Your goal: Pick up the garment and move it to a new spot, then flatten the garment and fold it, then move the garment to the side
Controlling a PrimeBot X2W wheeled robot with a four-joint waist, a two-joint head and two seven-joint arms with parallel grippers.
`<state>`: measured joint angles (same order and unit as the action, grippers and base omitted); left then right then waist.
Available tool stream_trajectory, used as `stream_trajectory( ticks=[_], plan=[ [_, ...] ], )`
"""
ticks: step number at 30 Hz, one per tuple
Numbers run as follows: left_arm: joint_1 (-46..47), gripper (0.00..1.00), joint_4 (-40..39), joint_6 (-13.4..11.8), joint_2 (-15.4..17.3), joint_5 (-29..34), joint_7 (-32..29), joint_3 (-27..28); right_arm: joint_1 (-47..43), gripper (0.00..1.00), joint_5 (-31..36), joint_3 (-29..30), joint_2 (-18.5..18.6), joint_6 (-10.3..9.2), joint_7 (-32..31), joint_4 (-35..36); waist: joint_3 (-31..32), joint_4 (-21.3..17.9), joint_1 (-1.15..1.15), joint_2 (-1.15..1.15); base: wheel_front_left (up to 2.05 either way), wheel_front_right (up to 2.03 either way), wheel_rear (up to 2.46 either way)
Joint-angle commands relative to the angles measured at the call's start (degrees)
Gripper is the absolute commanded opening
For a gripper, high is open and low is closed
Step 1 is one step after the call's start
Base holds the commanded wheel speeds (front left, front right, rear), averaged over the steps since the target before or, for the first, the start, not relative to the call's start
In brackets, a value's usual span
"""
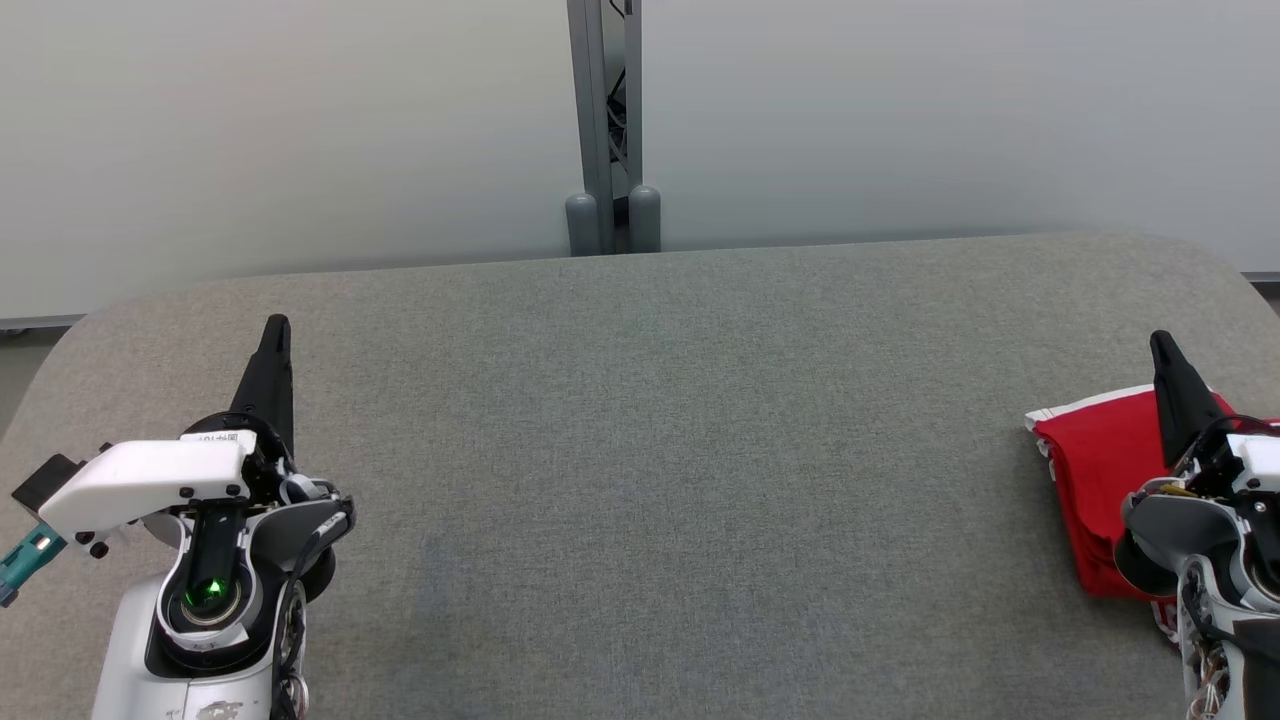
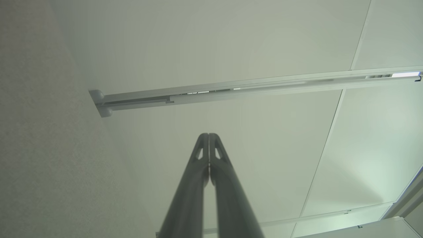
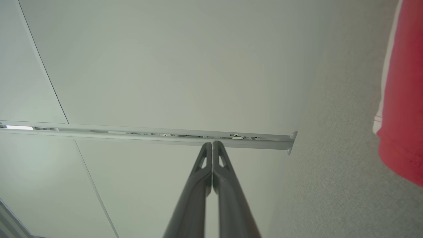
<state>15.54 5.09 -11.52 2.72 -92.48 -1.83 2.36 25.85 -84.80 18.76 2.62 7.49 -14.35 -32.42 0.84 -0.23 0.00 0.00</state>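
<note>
A wide worktop (image 1: 640,450), covered in grey fabric and rounded at its far corners, is stretching across the lower part of the head view. Behind it a pale wall (image 1: 300,130) of smooth panels is rising to the top of that view.

The red garment (image 1: 1095,470) is lying folded in a compact stack at the far right of the worktop, close to its right edge, with a white trim showing along its far side. The middle of the worktop is lying well apart from it.

The left pincer (image 1: 275,330) is hanging over the worktop's near left part, well apart from the garment, its two long dark fingers pressed together and holding nothing. The right pincer (image 1: 1162,345) is pointing toward the wall from the near right corner, its fingers likewise pressed together and holding nothing. In the head view they are crossing in front of the garment's far part; whether they are touching the cloth is unclear. In the right wrist view the garment is sitting off to one side of the fingers.

A slim grey metal post (image 1: 605,120) is standing upright against the wall, behind the middle of the worktop's far edge
</note>
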Motion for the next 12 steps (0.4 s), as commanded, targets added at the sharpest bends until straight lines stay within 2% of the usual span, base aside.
stream_trajectory(
  ticks=[1, 12],
  plan=[
    [0.7, 0.0, -0.1, -0.1, 0.2, -0.2, -0.2, 0.2, 0.3, 0.0, -0.3, 0.1, 0.5, 0.0, -0.3, -0.1, 0.0, 0.0, 0.0, 0.0, 0.0, 0.0, 0.0],
    [0.7, 0.0, -0.1, -0.2, 0.2, -0.2, -0.2, 0.2, 0.3, 0.0, -0.3, 0.1, 0.5, 0.0, -0.3, -0.1, 0.0, 0.0, 0.0, 0.0, 0.0, 0.0, 0.0]
  ],
)
